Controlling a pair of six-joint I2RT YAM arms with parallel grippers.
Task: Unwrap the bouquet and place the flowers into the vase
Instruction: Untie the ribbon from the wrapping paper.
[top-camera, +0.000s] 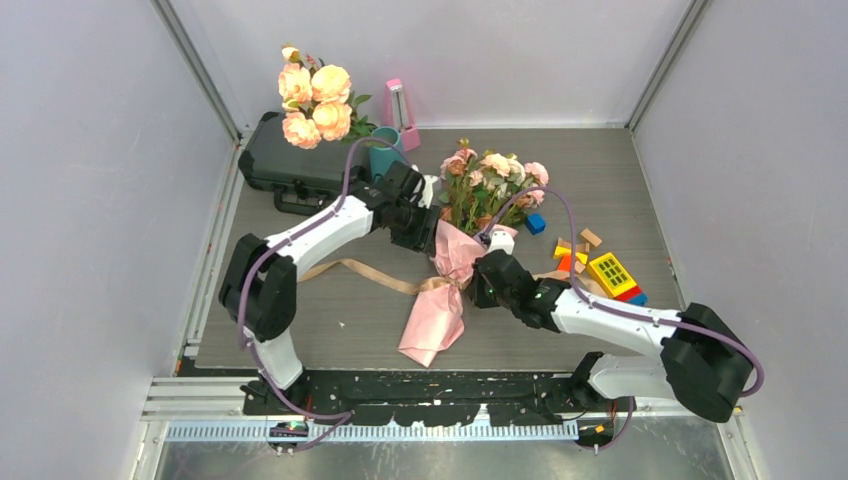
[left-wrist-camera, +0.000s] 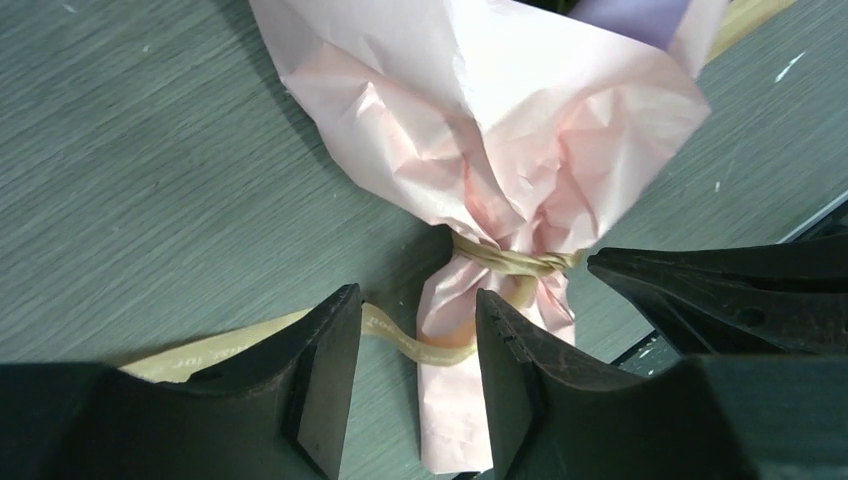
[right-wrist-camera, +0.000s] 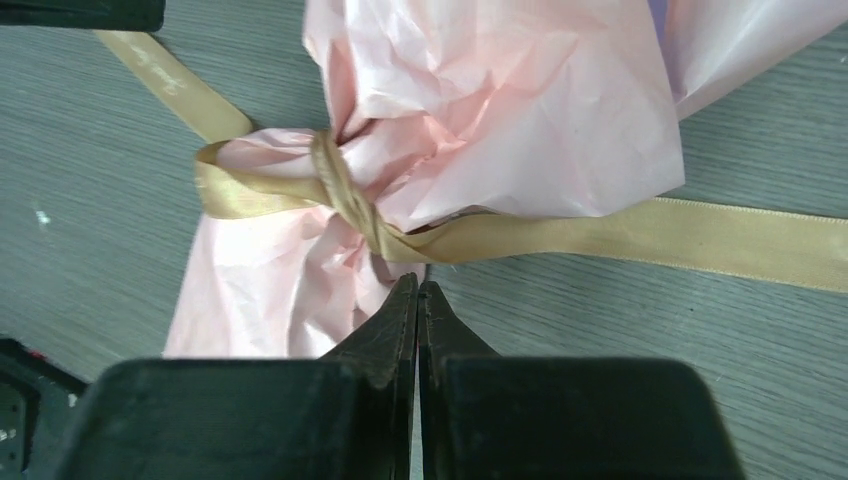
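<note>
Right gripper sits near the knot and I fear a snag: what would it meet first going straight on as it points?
Probably the ribbon, just ahead of the shut right gripper and beside the knot, then the pink paper; the tips' height is unclear.

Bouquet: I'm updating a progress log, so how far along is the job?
Done: nothing finished; the ribbon is knotted around the paper. In hand: the right end effector, shut, sits at the knot, the left end effector open over the ribbon's tail. Left: untie, unwrap, move the flowers to the vase.
</note>
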